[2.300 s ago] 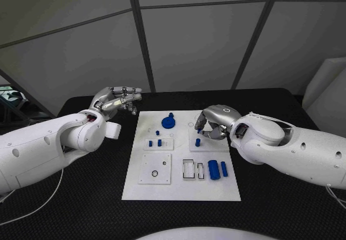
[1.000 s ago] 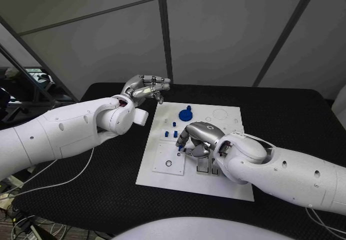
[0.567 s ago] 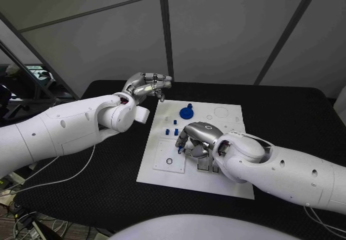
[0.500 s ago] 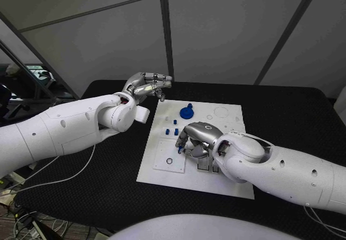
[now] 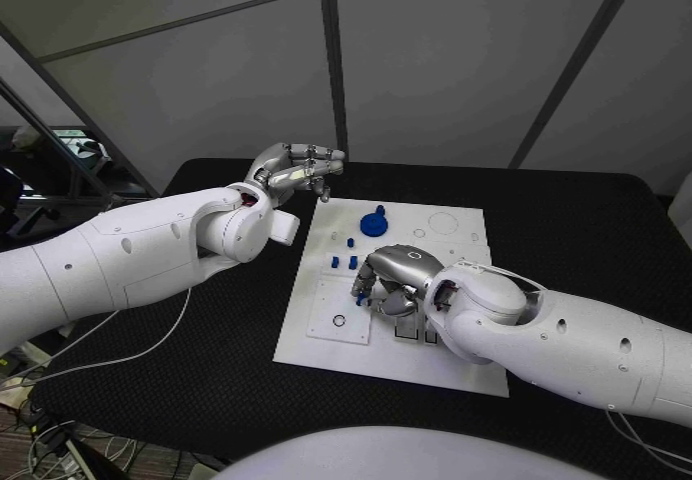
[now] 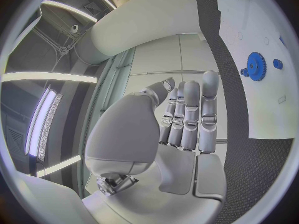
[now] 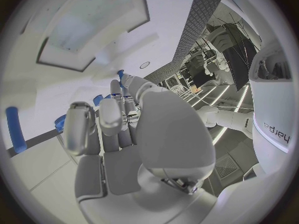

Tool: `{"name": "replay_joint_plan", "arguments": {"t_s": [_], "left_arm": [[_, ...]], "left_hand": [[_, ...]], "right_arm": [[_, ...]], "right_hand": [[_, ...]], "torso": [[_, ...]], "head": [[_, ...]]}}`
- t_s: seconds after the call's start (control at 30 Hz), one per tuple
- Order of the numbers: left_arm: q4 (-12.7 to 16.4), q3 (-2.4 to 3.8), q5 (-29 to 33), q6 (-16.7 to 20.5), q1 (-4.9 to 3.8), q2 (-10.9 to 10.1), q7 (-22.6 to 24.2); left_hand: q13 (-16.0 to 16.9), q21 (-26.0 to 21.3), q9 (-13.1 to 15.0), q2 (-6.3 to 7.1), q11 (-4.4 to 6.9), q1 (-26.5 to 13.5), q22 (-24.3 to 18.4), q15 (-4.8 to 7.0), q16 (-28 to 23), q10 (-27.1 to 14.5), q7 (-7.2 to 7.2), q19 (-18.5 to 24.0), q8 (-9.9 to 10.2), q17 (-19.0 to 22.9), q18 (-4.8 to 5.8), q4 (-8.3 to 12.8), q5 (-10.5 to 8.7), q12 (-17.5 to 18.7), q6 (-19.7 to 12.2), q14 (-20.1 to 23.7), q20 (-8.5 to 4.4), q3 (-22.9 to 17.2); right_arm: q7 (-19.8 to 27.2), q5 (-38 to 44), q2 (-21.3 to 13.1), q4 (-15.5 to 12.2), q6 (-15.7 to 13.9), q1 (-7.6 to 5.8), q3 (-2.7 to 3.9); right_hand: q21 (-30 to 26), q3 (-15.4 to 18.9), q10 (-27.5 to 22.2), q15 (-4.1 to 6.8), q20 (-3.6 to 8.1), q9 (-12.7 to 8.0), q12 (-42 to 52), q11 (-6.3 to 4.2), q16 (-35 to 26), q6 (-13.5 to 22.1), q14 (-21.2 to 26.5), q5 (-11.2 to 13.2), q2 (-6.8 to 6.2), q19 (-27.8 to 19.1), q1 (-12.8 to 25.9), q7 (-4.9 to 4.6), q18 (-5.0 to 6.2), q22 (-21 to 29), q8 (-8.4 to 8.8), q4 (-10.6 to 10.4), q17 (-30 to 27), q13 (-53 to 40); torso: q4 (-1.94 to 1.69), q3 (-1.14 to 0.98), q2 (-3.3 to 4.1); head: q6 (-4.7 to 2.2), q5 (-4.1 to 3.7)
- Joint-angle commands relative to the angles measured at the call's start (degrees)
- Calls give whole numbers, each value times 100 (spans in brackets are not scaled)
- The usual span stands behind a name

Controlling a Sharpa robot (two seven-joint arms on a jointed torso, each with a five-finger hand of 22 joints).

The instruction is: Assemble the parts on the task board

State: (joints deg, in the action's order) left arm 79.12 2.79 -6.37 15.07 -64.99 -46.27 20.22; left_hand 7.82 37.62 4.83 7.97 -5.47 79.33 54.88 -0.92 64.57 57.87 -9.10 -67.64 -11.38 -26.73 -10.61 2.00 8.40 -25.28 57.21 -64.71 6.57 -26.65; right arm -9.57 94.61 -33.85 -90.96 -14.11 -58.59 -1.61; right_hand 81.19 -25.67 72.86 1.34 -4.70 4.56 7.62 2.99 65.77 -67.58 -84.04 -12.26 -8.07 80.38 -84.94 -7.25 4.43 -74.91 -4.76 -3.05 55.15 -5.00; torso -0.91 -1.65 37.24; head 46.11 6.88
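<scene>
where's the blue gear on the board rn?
Head view: the blue gear sits at the task board's far end, left of centre, beyond the right hand and near the raised left hand.

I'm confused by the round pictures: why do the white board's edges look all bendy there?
Fisheye lenses: in the left wrist view the task board edge curves, and in the right wrist view its slots bow too. In the head view the board has straight edges.

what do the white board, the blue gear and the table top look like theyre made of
Task board: looks like matte white plastic, flat, with sharp-cut recesses. Blue gear: probably moulded or printed plastic, uniform colour with a dull sheen. Table top: black and non-reflective, with a fine textured pattern in the left wrist view, maybe a rubber or foam mat; hard to be sure.
</scene>
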Motion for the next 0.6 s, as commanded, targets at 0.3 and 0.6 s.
{"name": "replay_joint_plan", "arguments": {"t_s": [0.3,0.6], "left_arm": [[8,4,19,-85,-9,4,16],[7,4,19,-104,-9,6,1]], "left_hand": [[-2,-48,-6,-41,0,-19,-12,-1,-40,-46,-25,43,-41,18,30,3,0,-41,4,8,-7,44],[-2,-48,-6,-41,0,-19,-12,-1,-40,-46,-25,43,-41,18,30,3,0,-41,4,8,-7,44]], "right_arm": [[-77,149,38,35,158,-5,-113],[-103,249,75,49,127,-5,-172]], "right_hand": [[19,-35,-22,1,-16,7,-5,28,28,1,-140,-6,20,-2,48,-28,-110,-141,-4,6,-15,-10],[-93,-40,-263,-61,-63,-36,-146,104,-27,180,-82,4,-46,-161,228,-88,-66,32,98,-3,-165,47]], "torso": [[2,1,-1],[4,3,0]], "head": [[22,8],[32,7]]}}
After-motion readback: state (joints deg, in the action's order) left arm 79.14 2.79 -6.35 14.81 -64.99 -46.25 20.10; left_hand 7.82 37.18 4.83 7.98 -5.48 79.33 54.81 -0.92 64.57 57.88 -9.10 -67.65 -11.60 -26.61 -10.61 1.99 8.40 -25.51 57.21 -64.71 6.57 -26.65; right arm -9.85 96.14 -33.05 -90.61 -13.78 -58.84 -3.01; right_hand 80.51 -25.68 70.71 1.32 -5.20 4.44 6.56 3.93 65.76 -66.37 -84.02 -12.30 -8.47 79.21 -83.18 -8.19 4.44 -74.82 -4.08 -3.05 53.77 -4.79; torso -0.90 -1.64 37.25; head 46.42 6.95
